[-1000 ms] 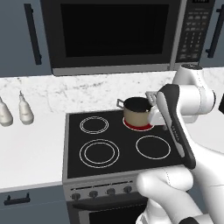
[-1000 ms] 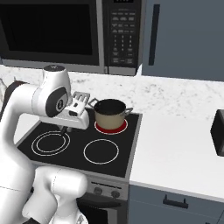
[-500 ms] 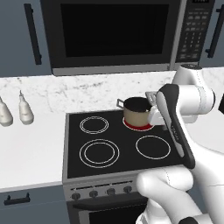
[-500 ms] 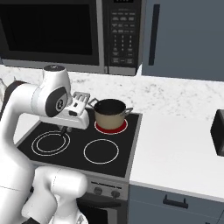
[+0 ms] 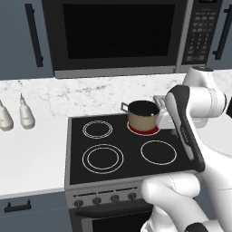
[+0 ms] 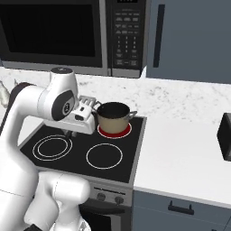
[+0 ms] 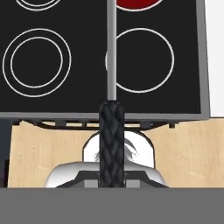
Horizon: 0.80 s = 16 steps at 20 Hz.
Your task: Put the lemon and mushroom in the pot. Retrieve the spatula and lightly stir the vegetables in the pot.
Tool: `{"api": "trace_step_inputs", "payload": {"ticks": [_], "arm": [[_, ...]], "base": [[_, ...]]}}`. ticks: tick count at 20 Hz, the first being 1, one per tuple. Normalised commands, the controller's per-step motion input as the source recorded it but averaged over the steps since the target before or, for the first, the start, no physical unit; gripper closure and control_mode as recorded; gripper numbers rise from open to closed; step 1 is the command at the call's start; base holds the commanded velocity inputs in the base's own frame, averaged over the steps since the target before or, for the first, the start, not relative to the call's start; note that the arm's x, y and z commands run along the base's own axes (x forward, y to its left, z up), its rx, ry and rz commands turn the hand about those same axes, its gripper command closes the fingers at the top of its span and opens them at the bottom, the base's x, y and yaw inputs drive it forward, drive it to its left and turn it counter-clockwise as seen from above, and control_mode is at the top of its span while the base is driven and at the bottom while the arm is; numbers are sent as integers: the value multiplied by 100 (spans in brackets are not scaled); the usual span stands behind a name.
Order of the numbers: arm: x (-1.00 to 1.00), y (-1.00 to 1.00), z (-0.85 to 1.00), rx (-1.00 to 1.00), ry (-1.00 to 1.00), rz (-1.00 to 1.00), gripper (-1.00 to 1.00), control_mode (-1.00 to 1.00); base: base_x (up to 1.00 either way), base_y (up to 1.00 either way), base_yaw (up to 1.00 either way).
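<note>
Pincer is clamped tight on the spatula's black twisted handle, its silver shaft running out over the black stovetop. Behind, the tan pot sits on the glowing red rear burner, just beside the hand.

My two base views look forward and down on the same stove from opposite sides; my hand view hangs close above it.
</note>
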Motion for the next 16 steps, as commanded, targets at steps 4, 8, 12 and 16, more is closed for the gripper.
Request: {"api": "trace_step_inputs", "payload": {"ticks": [4,8,12,16], "arm": [[18,-8,-6,3,0,0,100,-100],[30,-1,-19,7,-1,0,100,-100],[44,0,-28,13,-2,-2,100,-100],[66,0,-40,3,-1,-6,100,-100]], "base": [[0,0,0],[0,0,0],[0,0,0],[0,0,0]]}}
